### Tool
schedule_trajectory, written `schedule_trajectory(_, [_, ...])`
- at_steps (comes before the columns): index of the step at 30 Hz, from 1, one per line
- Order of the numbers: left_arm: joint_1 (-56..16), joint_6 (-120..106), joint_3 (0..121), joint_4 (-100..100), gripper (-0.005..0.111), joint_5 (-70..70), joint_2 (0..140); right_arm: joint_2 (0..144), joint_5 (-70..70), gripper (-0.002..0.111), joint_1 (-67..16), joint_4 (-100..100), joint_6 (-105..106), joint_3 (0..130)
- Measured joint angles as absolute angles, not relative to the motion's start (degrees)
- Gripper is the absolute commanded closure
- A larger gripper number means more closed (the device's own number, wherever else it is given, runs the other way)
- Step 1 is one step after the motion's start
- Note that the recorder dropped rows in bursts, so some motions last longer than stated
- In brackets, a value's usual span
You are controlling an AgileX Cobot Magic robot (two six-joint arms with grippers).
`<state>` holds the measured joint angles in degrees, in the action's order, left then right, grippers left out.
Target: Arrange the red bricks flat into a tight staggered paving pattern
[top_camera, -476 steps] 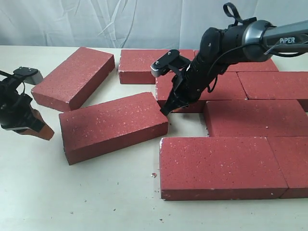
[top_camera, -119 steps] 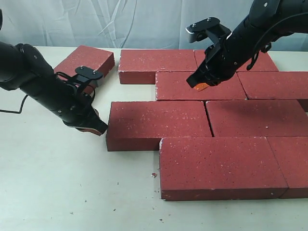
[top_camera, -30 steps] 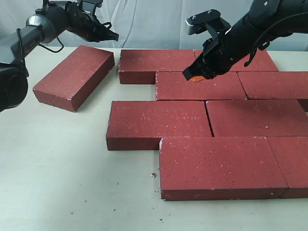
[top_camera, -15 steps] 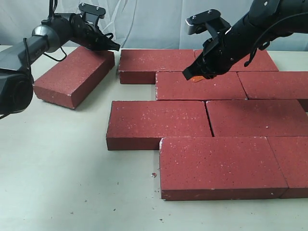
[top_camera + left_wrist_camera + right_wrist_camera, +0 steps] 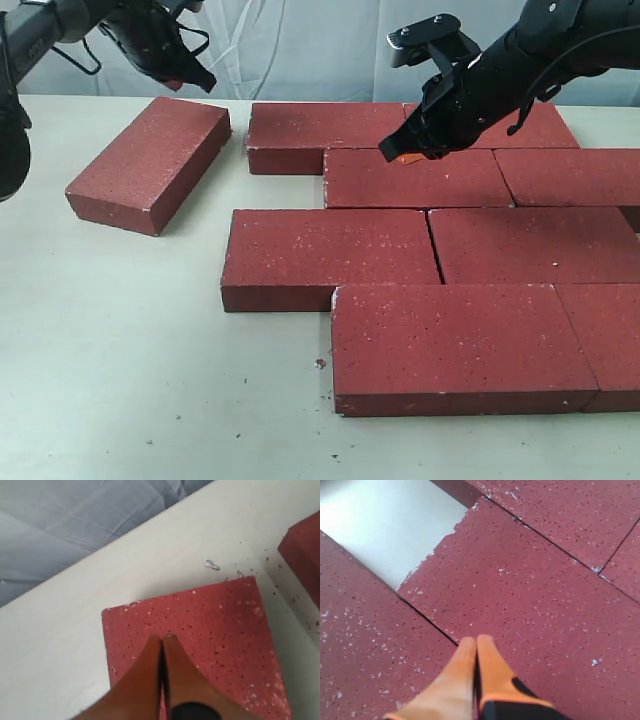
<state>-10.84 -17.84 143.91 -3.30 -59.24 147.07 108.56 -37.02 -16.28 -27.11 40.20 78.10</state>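
Note:
Several red bricks lie flat in staggered rows on the pale table: a back-row brick (image 5: pixel 325 135), a second-row brick (image 5: pixel 415 180), a third-row brick (image 5: pixel 330 255) and a front brick (image 5: pixel 455 345). One loose brick (image 5: pixel 150 163) lies angled at the left, apart from the rows. My left gripper (image 5: pixel 200 80) hovers shut and empty above this brick's far end. In the left wrist view its tips (image 5: pixel 162 639) sit over the loose brick (image 5: pixel 220 625). My right gripper (image 5: pixel 400 155) hangs shut and empty just over the second-row brick (image 5: pixel 530 595), tips (image 5: pixel 476 640) pressed together.
A grey cloth hangs behind the table. Small red crumbs (image 5: pixel 320 363) lie near the front brick. A narrow strip of bare table (image 5: pixel 238 150) separates the loose brick from the back-row brick, whose corner (image 5: pixel 305 550) shows in the left wrist view.
My left gripper came down to the loose brick's far corner, then lifted up and away to the left. The loose brick's far end shifted slightly left. The right arm rose and shifted a little to the side.

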Motion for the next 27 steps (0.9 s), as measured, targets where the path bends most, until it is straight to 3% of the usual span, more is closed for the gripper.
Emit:
schedule_trajectory(4, [-10.84,-17.96,143.91,-0.92,0.107,-54.78,146.95,108.56,-37.12,0.109,-16.28,-27.11,40.31,78.1])
schedule_trajectory(14, [-11.45,-17.96,143.91,8.63,0.107,-26.96,156.2,108.56,-37.0,0.109,-16.28,-27.22,40.3,78.1])
schedule_trajectory(27, [-11.45,-17.96,143.91,2.6,0.107,-33.33,158.53,108.56,-36.77,0.109,-16.28,-27.22,40.2,78.1])
